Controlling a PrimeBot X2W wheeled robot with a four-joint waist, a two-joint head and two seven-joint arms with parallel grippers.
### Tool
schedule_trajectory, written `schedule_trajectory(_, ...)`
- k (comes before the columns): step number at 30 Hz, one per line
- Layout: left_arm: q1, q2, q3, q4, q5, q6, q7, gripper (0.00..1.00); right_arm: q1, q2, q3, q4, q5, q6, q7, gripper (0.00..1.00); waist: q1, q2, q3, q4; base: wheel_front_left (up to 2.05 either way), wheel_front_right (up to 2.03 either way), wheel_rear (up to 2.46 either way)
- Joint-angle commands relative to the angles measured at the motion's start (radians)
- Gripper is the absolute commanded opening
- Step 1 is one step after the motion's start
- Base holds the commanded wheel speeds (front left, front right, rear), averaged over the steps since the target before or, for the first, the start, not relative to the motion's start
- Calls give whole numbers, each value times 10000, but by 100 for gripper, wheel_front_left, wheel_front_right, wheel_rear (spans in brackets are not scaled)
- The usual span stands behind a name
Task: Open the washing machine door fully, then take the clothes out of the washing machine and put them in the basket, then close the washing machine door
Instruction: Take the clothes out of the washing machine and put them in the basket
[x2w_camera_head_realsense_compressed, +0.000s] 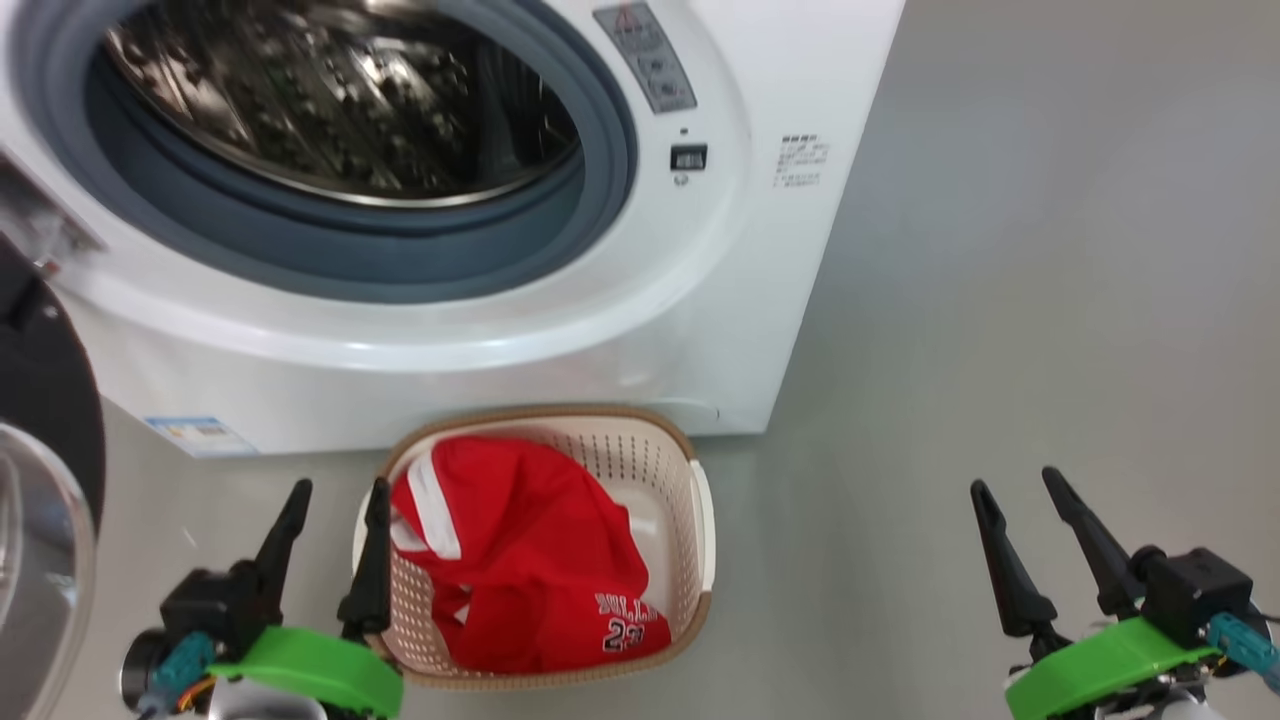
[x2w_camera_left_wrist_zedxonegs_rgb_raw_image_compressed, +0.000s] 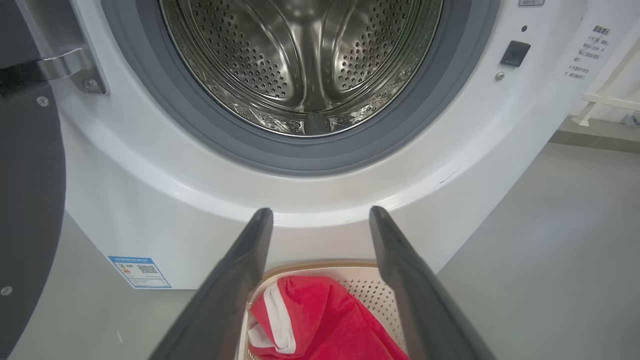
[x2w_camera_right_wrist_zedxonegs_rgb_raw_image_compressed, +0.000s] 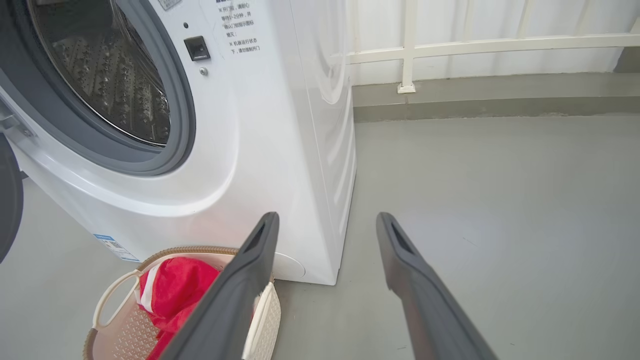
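The white washing machine (x2w_camera_head_realsense_compressed: 560, 330) stands with its round opening uncovered, and the steel drum (x2w_camera_left_wrist_zedxonegs_rgb_raw_image_compressed: 305, 55) holds nothing. Its black-ringed door (x2w_camera_head_realsense_compressed: 45, 480) is swung out at the far left. On the floor in front, the cream basket (x2w_camera_head_realsense_compressed: 690, 500) holds the bundled red jersey (x2w_camera_head_realsense_compressed: 530, 560), white lettering showing. My left gripper (x2w_camera_head_realsense_compressed: 335, 490) is open beside the basket's left rim, nothing between its fingers. My right gripper (x2w_camera_head_realsense_compressed: 1015, 480) is open over bare floor to the basket's right. The jersey (x2w_camera_left_wrist_zedxonegs_rgb_raw_image_compressed: 320, 320) and basket (x2w_camera_right_wrist_zedxonegs_rgb_raw_image_compressed: 115, 290) also appear in the wrist views.
Grey floor (x2w_camera_head_realsense_compressed: 1050, 300) stretches to the machine's right. A white railing (x2w_camera_right_wrist_zedxonegs_rgb_raw_image_compressed: 450, 45) and low curb run behind it. A blue label (x2w_camera_head_realsense_compressed: 195, 432) marks the machine's lower left corner. The door hinge (x2w_camera_left_wrist_zedxonegs_rgb_raw_image_compressed: 65, 65) sits left of the opening.
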Motion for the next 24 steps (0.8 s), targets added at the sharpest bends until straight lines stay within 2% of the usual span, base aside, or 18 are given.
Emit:
schedule_trajectory(1,170,192,396,-419,151,-54,-80,100,120,-117,195,-196,49,48,-65,100,0,0,-474,46,0,0,0)
schedule_trajectory(24,2467,44,1216,-2856,460,-54,-80,100,1239,-133,-226,-375,30,48,-65,100,0,0,-1362,29,0,0,0)
